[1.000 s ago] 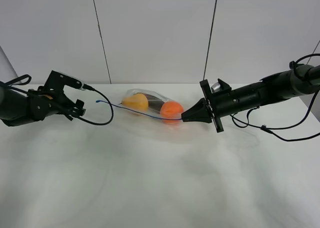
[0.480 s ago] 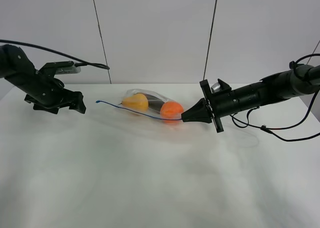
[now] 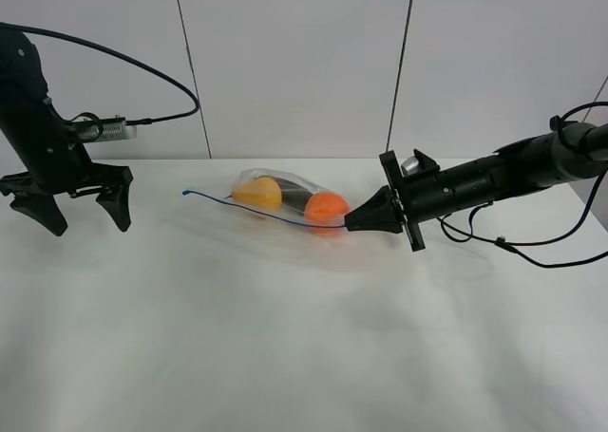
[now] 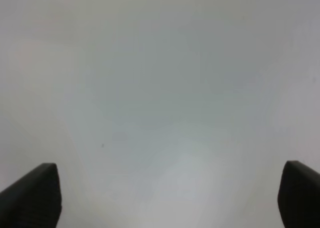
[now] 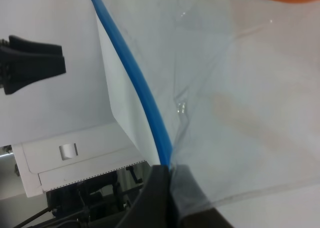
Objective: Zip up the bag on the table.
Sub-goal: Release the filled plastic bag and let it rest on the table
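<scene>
The clear bag (image 3: 285, 199) lies at the back middle of the white table (image 3: 285, 347), holding a yellow pear (image 3: 256, 193), a dark item (image 3: 296, 199) and an orange (image 3: 328, 207). Its blue seal strip (image 3: 249, 208) runs along the near edge. My right gripper (image 3: 350, 225) is shut on the strip's right end. The right wrist view shows the strip (image 5: 135, 77) running into the closed fingers (image 5: 160, 198). My left gripper (image 3: 84, 223) is open and empty at the far left, pointing down, well apart from the strip's free end (image 3: 186, 193). In the left wrist view the gripper (image 4: 167, 195) shows only bare table.
Grey wall panels stand behind the table. Black cables (image 3: 152, 71) hang from the left arm and trail on the table beside the right arm (image 3: 532, 252).
My left arm has swung away from the strip's free end, up and to the far left, and now points down with fingers spread. The right gripper and bag have not moved.
</scene>
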Robot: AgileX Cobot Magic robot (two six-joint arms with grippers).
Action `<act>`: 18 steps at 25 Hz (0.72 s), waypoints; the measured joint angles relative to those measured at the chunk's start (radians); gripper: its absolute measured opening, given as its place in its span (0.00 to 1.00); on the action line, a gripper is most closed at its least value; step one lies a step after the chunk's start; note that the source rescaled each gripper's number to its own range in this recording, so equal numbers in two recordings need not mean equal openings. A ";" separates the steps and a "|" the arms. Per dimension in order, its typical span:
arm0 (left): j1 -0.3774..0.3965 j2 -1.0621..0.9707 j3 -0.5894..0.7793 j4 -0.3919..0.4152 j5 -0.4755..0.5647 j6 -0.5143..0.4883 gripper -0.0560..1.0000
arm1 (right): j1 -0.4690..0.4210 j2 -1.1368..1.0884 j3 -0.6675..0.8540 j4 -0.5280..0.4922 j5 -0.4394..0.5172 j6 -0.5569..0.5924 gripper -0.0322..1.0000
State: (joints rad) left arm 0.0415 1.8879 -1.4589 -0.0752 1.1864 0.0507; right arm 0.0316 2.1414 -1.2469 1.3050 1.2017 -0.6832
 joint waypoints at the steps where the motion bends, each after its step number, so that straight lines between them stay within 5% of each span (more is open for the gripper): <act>1: 0.000 -0.006 0.000 0.002 0.013 -0.005 1.00 | 0.000 0.000 0.000 0.000 0.000 0.000 0.03; 9: 0.000 -0.171 0.075 0.003 0.021 -0.031 1.00 | 0.000 0.000 0.000 0.000 0.000 0.000 0.03; 18: 0.000 -0.675 0.472 0.003 0.026 -0.032 1.00 | 0.000 0.000 0.000 -0.001 0.000 0.000 0.03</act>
State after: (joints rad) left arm 0.0415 1.2127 -0.9865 -0.0717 1.2121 0.0184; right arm 0.0316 2.1414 -1.2469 1.3042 1.2017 -0.6832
